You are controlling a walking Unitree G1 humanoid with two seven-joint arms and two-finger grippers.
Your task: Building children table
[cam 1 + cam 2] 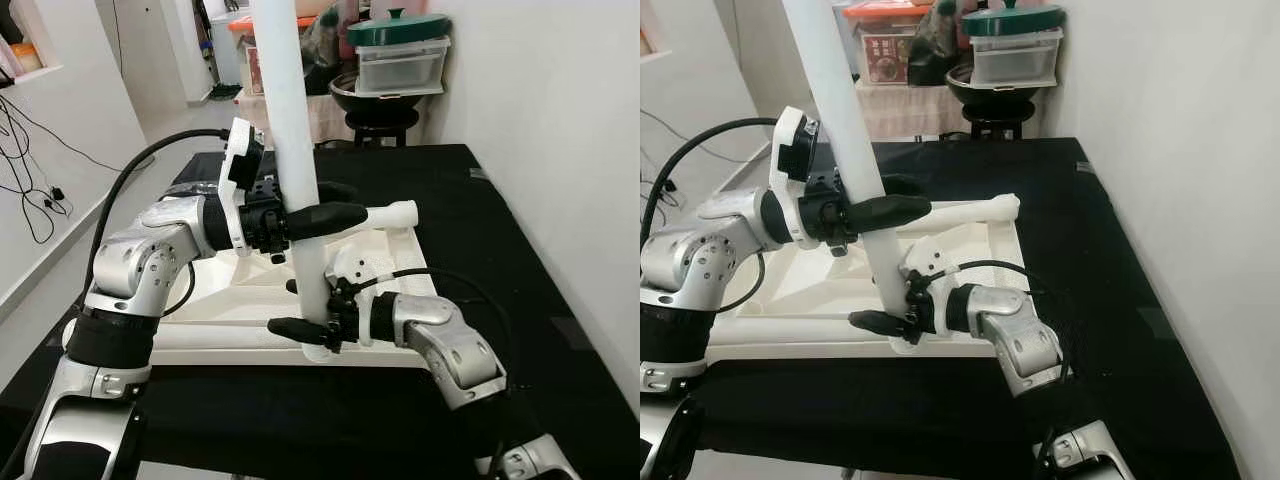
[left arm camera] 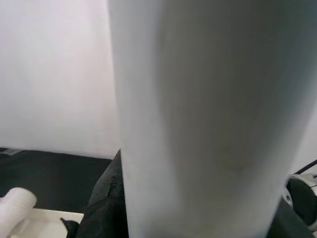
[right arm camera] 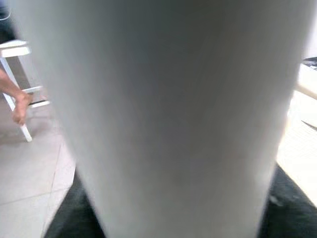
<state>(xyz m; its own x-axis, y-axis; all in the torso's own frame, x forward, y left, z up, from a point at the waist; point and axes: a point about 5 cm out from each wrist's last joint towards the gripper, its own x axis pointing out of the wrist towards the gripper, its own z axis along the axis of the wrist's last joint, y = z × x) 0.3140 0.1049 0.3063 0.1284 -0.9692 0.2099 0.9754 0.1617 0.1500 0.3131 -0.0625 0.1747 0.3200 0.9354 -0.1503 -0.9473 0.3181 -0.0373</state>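
Leg (image 1: 292,120), white, smooth and round like a plastic tube, stands nearly upright with a slight lean, its foot set at the near edge of the table top (image 1: 240,290), its upper end running out past the top of the head views. Left gripper (image 1: 325,218) is clamped around the leg at mid height, long black fingers lying level on either side of the tube; silver forearm reaches in from the left, elbow bent, wrist camera housing white and upright, black cable looping back over the arm. Right gripper (image 1: 300,322) is closed on the same leg low down, just above the base, one black finger in front, the other behind; right forearm comes in from the lower right, jointed silver shell, thin black cable across it. Both wrist views show the tube very close, matte white-grey, faintly shaded. Table top is a white moulded panel with raised rim, lying flat and upside down on a black cloth (image 1: 500,250) that looks soft and dull. Second leg (image 1: 390,213), white with a ribbed threaded end, lies across the panel behind the left gripper, pointing right. Beyond the cloth: a dark round stool (image 1: 382,122) carrying clear plastic boxes (image 1: 402,68) and a green lid (image 1: 398,27). White wall on the right, pale tiled floor on the left with black wires (image 1: 25,170) trailing down the wall. Right wrist view catches a person's foot (image 3: 20,111) near a white frame on the floor.
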